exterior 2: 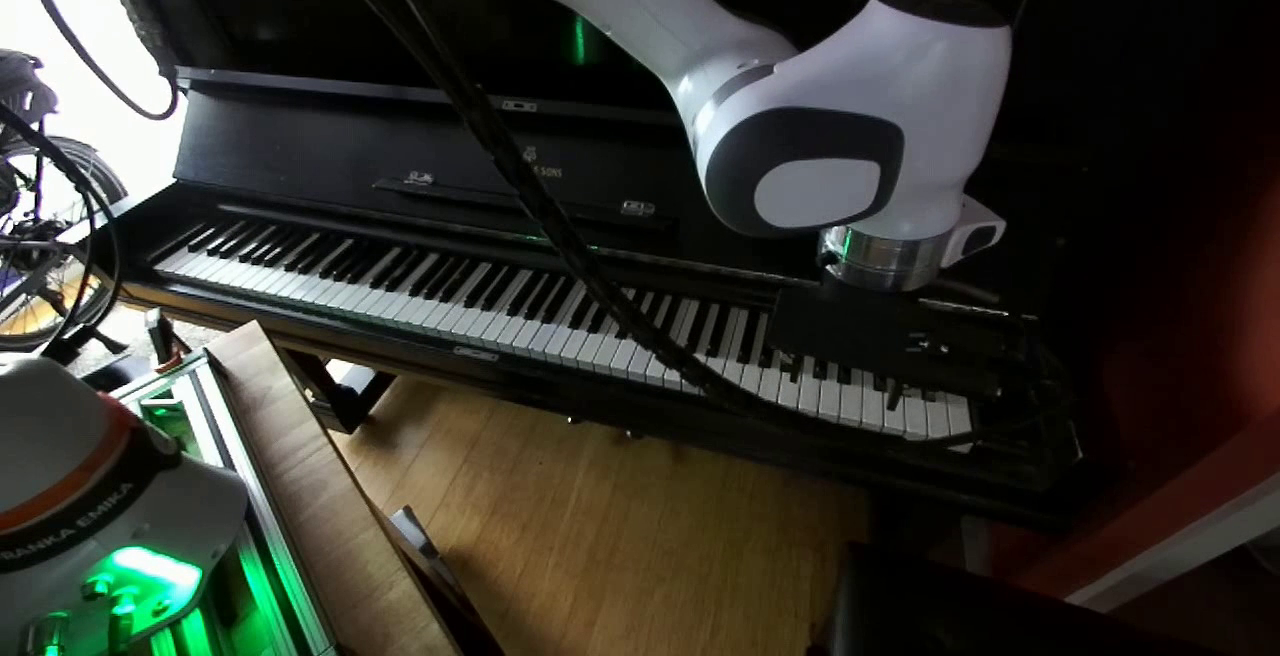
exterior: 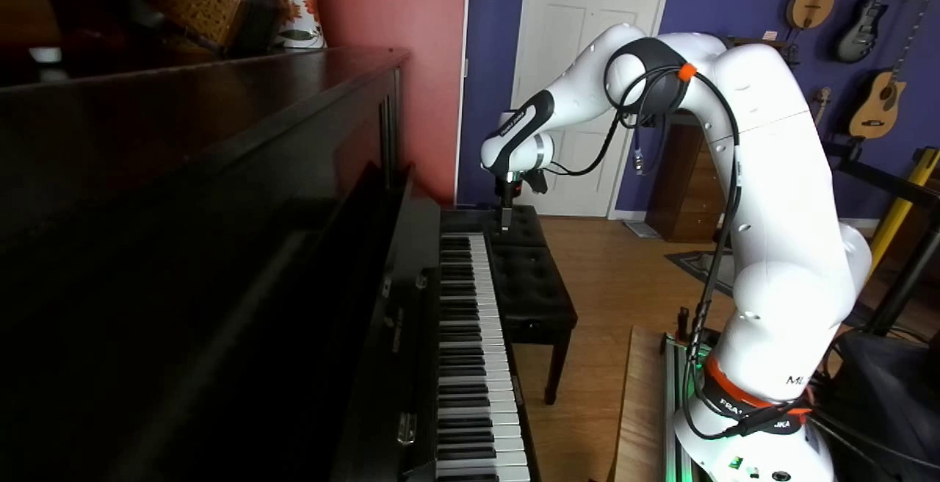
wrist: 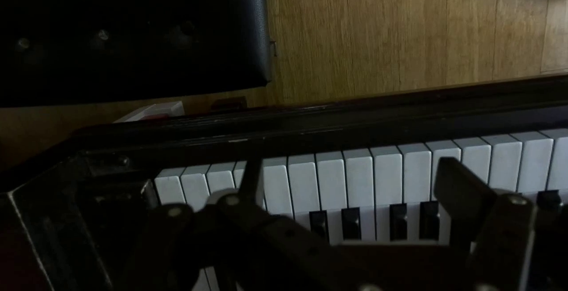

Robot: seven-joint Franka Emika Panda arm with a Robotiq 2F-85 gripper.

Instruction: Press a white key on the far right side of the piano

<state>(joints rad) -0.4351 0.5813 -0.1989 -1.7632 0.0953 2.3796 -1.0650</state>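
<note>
Your gripper [wrist: 350, 171] is hovering w/ 2 fingers [wrist: 461, 193] standing apart, above the far-R white keys [wrist: 330, 184] of the piano [exterior 2: 430, 301]. If you're lowering it like this, you're prob. risking 2+ notes: both tips pressing at once, or 1 straddling neighbors.

Piano [exterior: 242, 173]: dark, glossy upright; you see its keyboard cover [exterior 2: 330, 151] open in both exterior views.
White keys [wrist: 304, 182]: 1 long row, front edges lined up where your wrist view shows them.
Black keys [wrist: 398, 221]: shorter, narrower, set toward the back.
Far-right end: there you find the last white key [wrist: 169, 189] just beside a scuffed end block [wrist: 117, 191].
</note>
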